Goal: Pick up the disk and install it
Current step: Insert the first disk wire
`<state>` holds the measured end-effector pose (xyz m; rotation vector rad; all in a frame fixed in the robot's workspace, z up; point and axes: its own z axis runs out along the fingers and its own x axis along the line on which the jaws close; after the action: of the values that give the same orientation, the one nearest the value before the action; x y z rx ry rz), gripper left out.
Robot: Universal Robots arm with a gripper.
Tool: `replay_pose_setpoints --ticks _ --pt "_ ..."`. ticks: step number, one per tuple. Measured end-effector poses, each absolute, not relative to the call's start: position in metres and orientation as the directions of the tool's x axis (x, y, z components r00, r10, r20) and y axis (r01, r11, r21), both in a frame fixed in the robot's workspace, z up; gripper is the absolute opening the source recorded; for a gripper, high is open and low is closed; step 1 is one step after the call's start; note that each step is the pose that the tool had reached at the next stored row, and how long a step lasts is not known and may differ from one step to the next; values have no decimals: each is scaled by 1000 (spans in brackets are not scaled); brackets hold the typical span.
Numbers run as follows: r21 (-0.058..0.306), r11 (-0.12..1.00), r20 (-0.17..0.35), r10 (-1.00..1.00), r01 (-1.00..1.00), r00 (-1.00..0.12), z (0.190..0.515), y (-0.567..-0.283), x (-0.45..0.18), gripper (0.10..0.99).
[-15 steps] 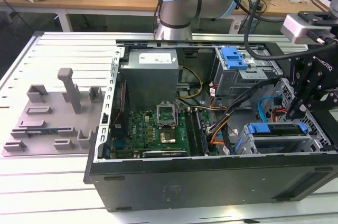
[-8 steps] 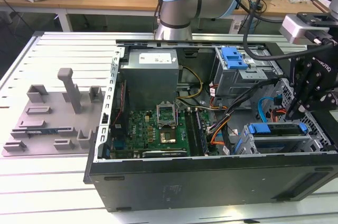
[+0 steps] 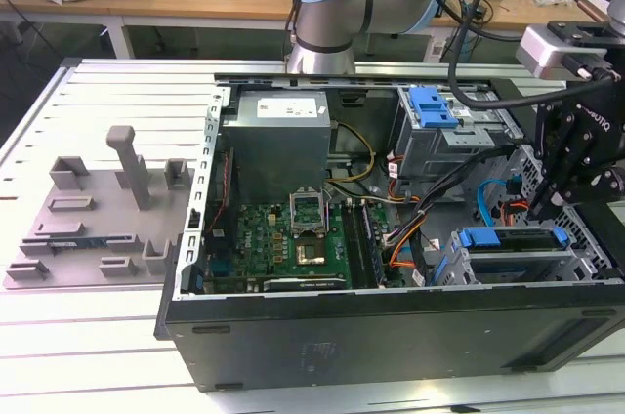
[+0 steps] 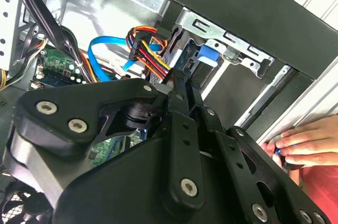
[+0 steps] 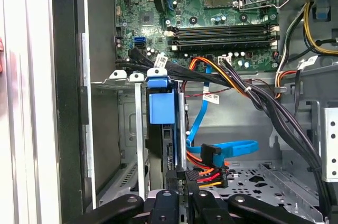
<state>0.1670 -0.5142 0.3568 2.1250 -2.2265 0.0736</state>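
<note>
Tool (image 4: 180, 78) clenched, black jointed fingers (image 4: 179, 129) at blue-railed rectangular disk (image 5: 161, 110), grey steel bay (image 5: 138, 129)

no legible text on any visible surface except the gripper

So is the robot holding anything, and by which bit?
Most likely yes, but I can't tell by which bit. The fingers look closed right beside the disk in its metal cage, but whether they pinch its edge is hidden.
</note>
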Motion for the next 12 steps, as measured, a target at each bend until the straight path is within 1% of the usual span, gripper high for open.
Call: replay_pose_setpoints --ticks 12 --pt "9 47 78 -996 -999 -46 355 -518 167 169"
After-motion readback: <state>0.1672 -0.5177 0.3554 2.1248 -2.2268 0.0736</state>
